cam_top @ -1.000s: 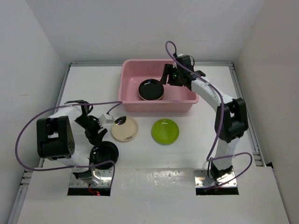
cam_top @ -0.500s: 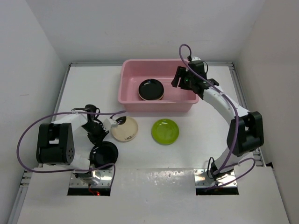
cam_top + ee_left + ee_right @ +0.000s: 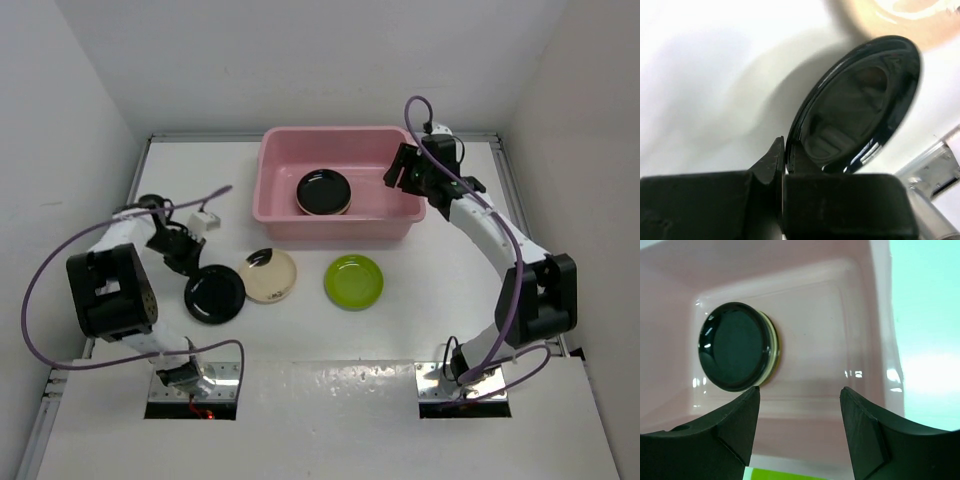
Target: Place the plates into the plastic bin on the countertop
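My left gripper (image 3: 190,265) is shut on the rim of a glossy black plate (image 3: 215,293), which tilts up from the white countertop (image 3: 430,330). In the left wrist view that black plate (image 3: 860,105) slants up with its rim between the fingers (image 3: 771,160). A cream plate (image 3: 267,275) with a dark mark and a lime green plate (image 3: 354,281) lie in front of the pink plastic bin (image 3: 283,225). Inside the bin a black plate (image 3: 323,192) tops a small stack. My right gripper (image 3: 405,172) hangs open over the bin's right end, its fingers apart in the right wrist view (image 3: 800,405), with nothing between them.
White walls close in the counter at the back and on both sides. Purple cables loop from both arms, the left one (image 3: 35,300) sweeping wide over the counter's left edge. Both arm bases sit at the near edge on metal mounts (image 3: 462,385).
My left gripper has shut on the black plate's rim and drawn it away from the near edge, toward the left. My right arm has swung right, from just right of the stack to the bin's right end.
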You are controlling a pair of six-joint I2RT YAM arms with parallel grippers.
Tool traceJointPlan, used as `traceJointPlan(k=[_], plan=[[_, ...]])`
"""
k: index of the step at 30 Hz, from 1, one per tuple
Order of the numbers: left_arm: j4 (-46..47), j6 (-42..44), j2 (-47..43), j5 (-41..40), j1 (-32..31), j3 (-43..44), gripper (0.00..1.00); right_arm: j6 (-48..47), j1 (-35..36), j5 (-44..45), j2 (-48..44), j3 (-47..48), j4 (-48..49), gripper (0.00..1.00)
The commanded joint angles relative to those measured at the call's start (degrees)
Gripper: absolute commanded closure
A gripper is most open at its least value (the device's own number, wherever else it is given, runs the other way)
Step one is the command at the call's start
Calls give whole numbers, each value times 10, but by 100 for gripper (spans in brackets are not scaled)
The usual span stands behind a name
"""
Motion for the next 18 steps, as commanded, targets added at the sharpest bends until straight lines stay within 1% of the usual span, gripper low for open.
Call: traceJointPlan(k=[1,4,8,9,11,12,14,15,16,17,18], plan=[[-48,42,35,77,70,84,100,15,-10,8,-30,-17,20,35],[-77,42,71,120,111,157,100,24,-20,9,-45,-33,22,35],[-94,6,99,172,143,247,100,33,-30,8,-54,-48,20,37],[-88,-22,99,179,143,283,100,33,-30,8,-59,-49,19,37],[-72,-59,99,190,150,320,100,32,-32,8,-63,-48,17,37],[-59,-111,99,190,150,357,100,31,-32,8,-64,-46,17,38],[-12,-171,99,190,150,396,100,27,-31,8,-70,-43,15,38],[4,-223,99,190,138,417,100,24,-31,8,-72,-40,12,38],[33,-247,99,184,114,457,100,20,-30,8,-75,-36,10,38],[49,-269,99,173,97,473,100,20,-28,8,-76,-36,8,38],[67,-310,99,173,80,486,100,15,-29,11,-79,-32,7,38]])
